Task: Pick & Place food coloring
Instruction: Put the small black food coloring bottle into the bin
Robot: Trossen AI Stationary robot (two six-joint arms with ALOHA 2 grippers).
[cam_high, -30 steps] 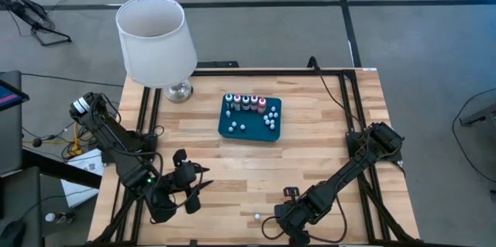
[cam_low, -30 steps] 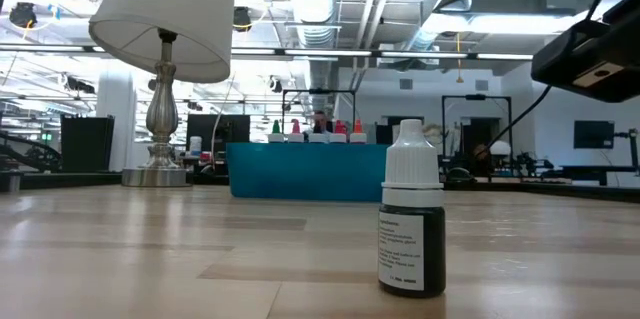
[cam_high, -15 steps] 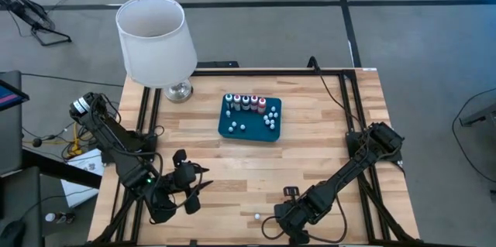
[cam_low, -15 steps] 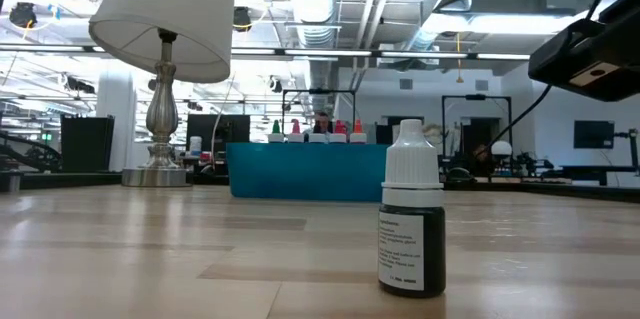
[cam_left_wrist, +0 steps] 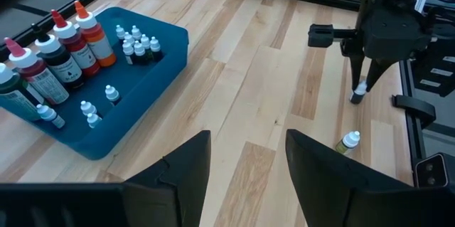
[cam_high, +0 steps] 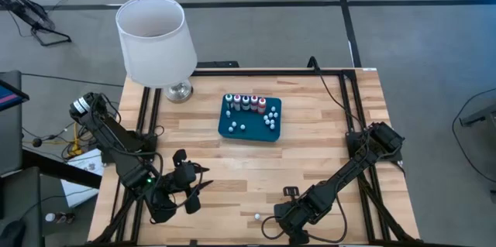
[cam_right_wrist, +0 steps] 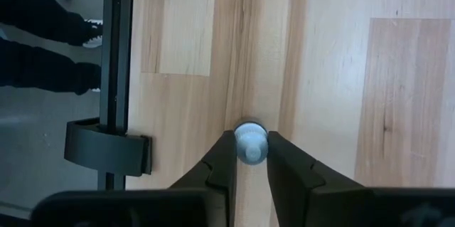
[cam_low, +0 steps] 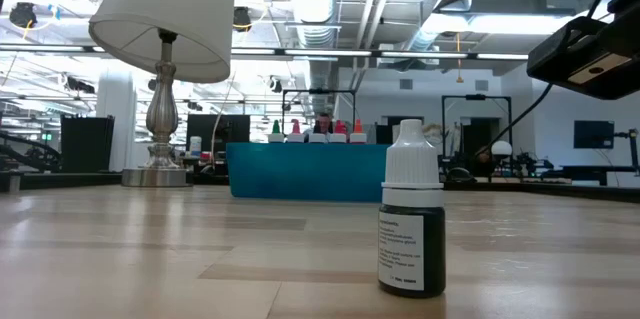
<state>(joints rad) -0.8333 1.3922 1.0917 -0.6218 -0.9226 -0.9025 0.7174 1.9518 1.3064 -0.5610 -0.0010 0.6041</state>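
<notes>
My right claw stood over a tiny white-capped food coloring bottle at about six o'clock on the worktop, fingers pressed against its cap. Pinching only that round cap, I judged the bottle could twist or slip out. A second small bottle stood just beside; a careless swing might topple it. The worktop's edge and black frame rail lay close, so room there was tight. Toward the teal tray at twelve o'clock, the boards lay open. My left claw waited, fingers apart, near seven o'clock.
</notes>
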